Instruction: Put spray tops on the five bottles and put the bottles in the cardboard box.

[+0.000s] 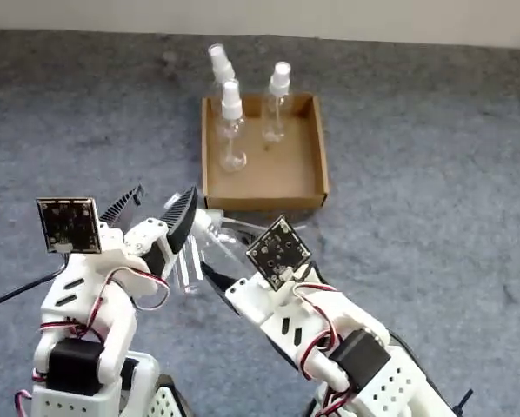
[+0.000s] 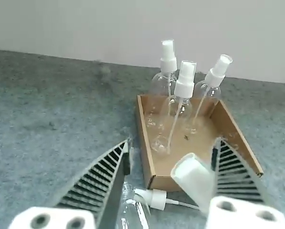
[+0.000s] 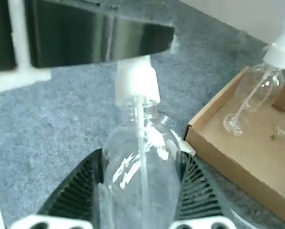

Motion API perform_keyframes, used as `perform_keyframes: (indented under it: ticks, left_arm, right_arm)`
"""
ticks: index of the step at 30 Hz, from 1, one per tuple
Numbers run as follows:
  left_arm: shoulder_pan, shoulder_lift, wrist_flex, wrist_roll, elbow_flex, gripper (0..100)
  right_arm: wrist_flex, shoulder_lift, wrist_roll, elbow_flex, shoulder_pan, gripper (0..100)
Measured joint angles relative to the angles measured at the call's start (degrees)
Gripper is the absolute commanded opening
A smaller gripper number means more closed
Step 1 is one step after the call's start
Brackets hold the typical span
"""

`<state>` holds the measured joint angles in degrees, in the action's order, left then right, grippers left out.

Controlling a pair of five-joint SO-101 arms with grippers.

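My right gripper [image 3: 140,186] is shut on a clear bottle [image 3: 137,157], held tilted just in front of the cardboard box [image 1: 321,174]. A white spray top [image 3: 137,83] sits on its neck. My left gripper [image 2: 172,141] is open around that spray top [image 2: 192,176], which lies close to one finger [image 2: 233,176]. Another bottle [image 2: 130,210] and a loose spray top lie on the carpet under the left gripper [image 1: 156,208]. Two topped bottles [image 1: 232,130] [image 1: 276,109] stand in the box, and a third [image 1: 218,62] stands at its far left corner.
Grey carpet covers the table around the box. The two arms crowd the space in front of the box's near wall [image 2: 147,143]. A pale wall runs behind the box.
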<state>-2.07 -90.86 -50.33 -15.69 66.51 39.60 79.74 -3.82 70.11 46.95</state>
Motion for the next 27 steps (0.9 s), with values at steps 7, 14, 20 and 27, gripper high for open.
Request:
perform_keyframes:
  ticks: [7,14,20,27]
  left_arm:
    - [-3.3,-0.3,0.4,0.0,0.1,12]
    - [-10.4,-1.4,0.4,3.3,0.1,8]
    - [-13.8,-1.5,0.5,4.7,0.1,8]
    - [-17.8,-1.4,1.1,10.1,0.1,9]
  right_arm:
    - [-0.1,0.0,0.0,0.0,0.0,0.4]
    - [-0.1,0.0,0.0,0.1,-0.3,0.4]
    - [-0.1,0.0,0.0,0.1,-0.3,0.4]
    - [-0.1,0.0,0.2,2.4,-0.2,0.4]
